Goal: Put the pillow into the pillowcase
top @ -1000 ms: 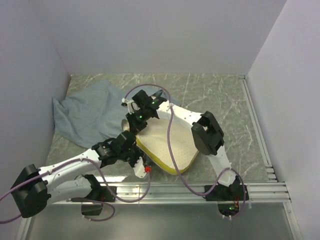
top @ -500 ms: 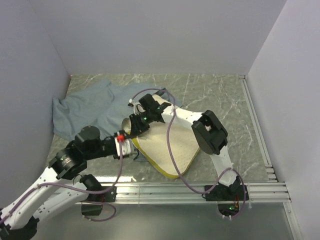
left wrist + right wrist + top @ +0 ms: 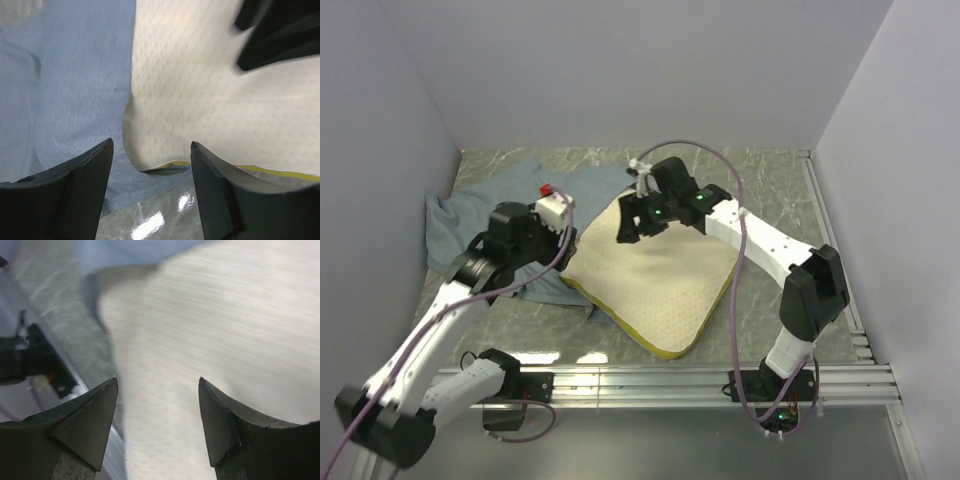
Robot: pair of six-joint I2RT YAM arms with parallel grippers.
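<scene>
The cream-white pillow (image 3: 665, 280) lies flat mid-table, its yellow edge toward the near side. Its left corner rests on the blue-grey pillowcase (image 3: 485, 215), which is spread crumpled at the far left. My left gripper (image 3: 558, 236) hovers open over that left corner. In the left wrist view nothing is between the fingers (image 3: 87, 172), with the pillow (image 3: 215, 100) and pillowcase (image 3: 75, 85) below. My right gripper (image 3: 631, 227) hangs open above the pillow's far-left part. In the right wrist view it (image 3: 158, 381) is empty, and the pillow (image 3: 225, 330) fills the middle and right of the frame.
Grey walls close in the marble tabletop (image 3: 770, 190) on the left, back and right. An aluminium rail (image 3: 650, 380) runs along the near edge by the arm bases. Purple cables loop over both arms.
Both grippers have opened and let go of the pillow. The left arm swung back and to the left, the right arm lifted and moved back and to the right. The pillow has shifted and now lies flatter.
</scene>
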